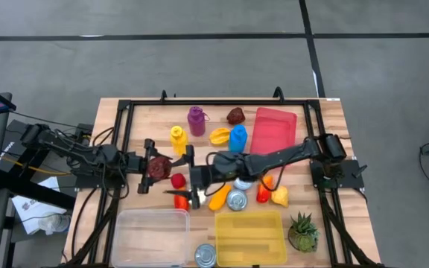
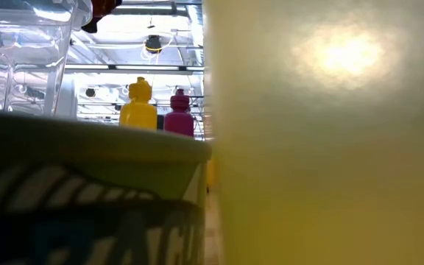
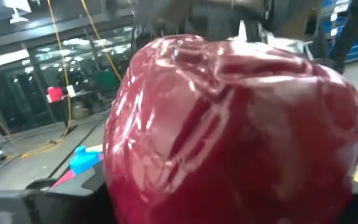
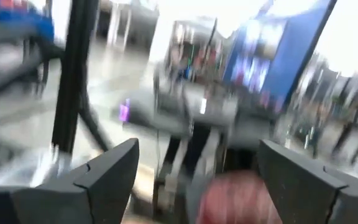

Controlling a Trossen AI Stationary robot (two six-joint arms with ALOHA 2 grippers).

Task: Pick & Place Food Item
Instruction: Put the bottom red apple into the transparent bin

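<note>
A glossy dark red toy fruit (image 1: 162, 167) sits between the fingers of my left gripper (image 1: 156, 165), left of the table's middle. It fills the left wrist view (image 3: 229, 124) and hides most of the fingers there. My right gripper (image 1: 181, 177) reaches in from the table's right and faces the left one, just right of the fruit. Its fingers stand wide open (image 4: 197, 155). A blurred reddish thing (image 4: 241, 193) shows low between them, apart from both. A small red item (image 1: 177, 181) lies below it on the table. My left gripper pinches the dark red fruit between its two fingers, one on the far side (image 1: 159, 158) and one on the near side. The fingers come level from the table's left. The fruit's own bulk hides the contact in the wrist view. The fruit is lifted clear of the table.
At the back stand yellow (image 1: 177, 136), purple (image 1: 196, 119) and blue (image 1: 237, 138) bottles and a red tray (image 1: 274, 128). In front are a clear container (image 1: 149, 234), a yellow container (image 1: 249, 237), two cans (image 1: 237, 199) (image 1: 205, 255), an orange carrot (image 1: 220, 196) and a small plant (image 1: 302, 232).
</note>
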